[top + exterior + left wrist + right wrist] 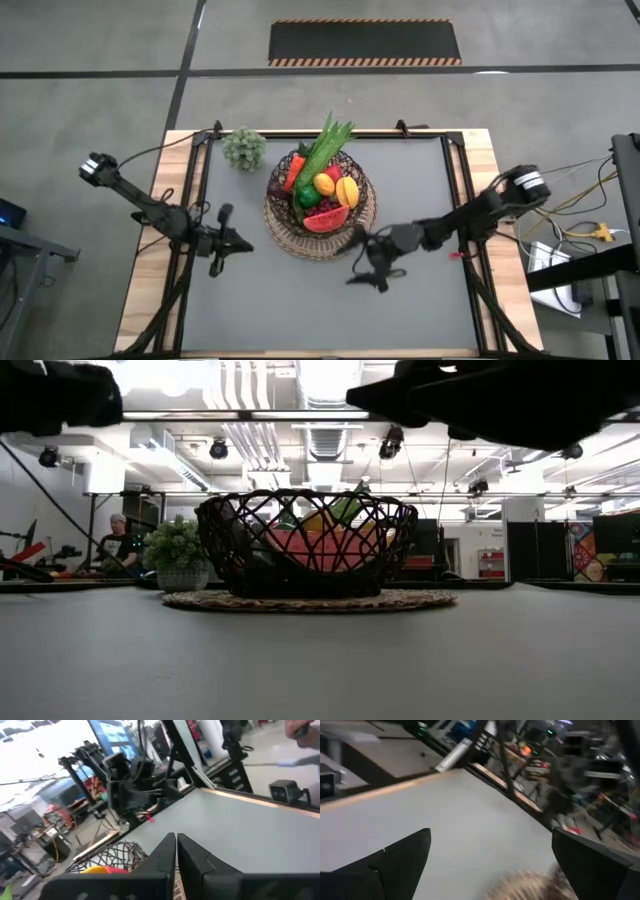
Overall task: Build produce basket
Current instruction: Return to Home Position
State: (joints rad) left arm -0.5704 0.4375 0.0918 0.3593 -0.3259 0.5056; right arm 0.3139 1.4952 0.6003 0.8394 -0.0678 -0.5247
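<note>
Overhead: the basket [283, 232] sat mid-table, heaped with produce [322, 185], left gripper [242, 243] and right gripper [354, 260] flanking it. Table level: open wire weave (likely light, stiff; grip the rim). Left wrist: fingers [196, 861] pressed together. Right wrist: fingers [395, 865] spread wide.

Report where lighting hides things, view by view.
Low view: ceiling lights backlight the basket, its produce dim. High view: even light; left gripper and right gripper, flanking the basket, cast soft shadows. Left wrist view: glare whitens the room.
</note>
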